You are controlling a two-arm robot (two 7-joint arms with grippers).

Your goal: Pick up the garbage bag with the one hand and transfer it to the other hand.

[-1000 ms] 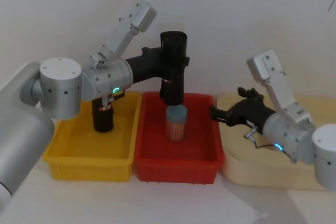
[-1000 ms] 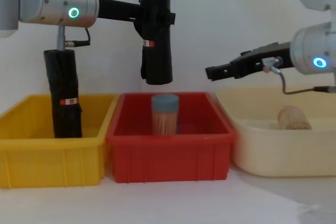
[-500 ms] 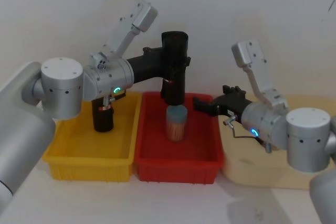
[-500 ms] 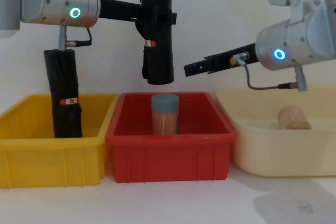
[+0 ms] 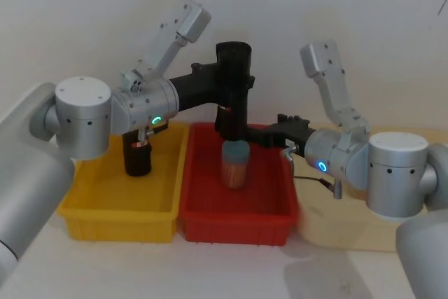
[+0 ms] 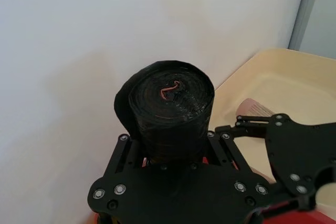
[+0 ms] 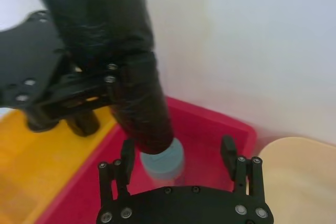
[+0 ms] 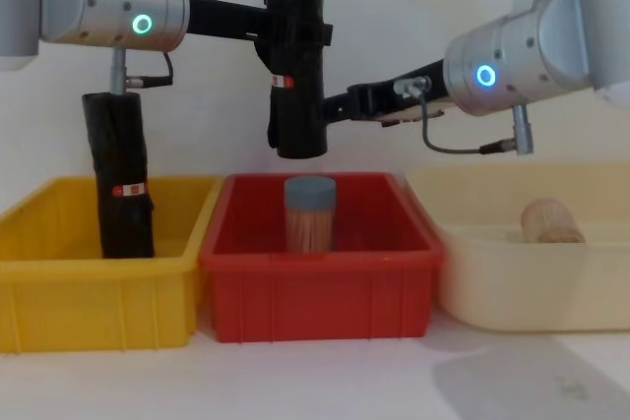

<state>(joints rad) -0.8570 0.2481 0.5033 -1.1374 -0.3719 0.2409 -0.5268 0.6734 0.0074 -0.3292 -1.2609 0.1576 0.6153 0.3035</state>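
The garbage bag point(image 5: 232, 92), a tall black roll with a small red-and-white label, hangs upright above the red bin point(image 5: 238, 223). My left gripper point(image 5: 234, 80), on the green-ringed arm, is shut on its upper half, as the chest view shows point(image 8: 295, 34). My right gripper point(image 5: 253, 135), on the blue-ringed arm, reaches in from the right at the roll's lower part point(image 8: 298, 120). In the right wrist view the right gripper point(image 7: 177, 148) is open, and the roll's lower end point(image 7: 149, 124) sits between its fingers, nearer one of them.
A second black roll point(image 8: 120, 179) stands in the yellow bin point(image 8: 94, 302). A blue-lidded toothpick jar point(image 8: 309, 213) stands in the red bin just under the held roll. A cream tub point(image 8: 532, 287) at the right holds a tan cylinder point(image 8: 551, 221).
My right arm has swung left from over the cream tub, bringing its open gripper up to the roll's lower part. The left gripper and the roll have stayed in place.
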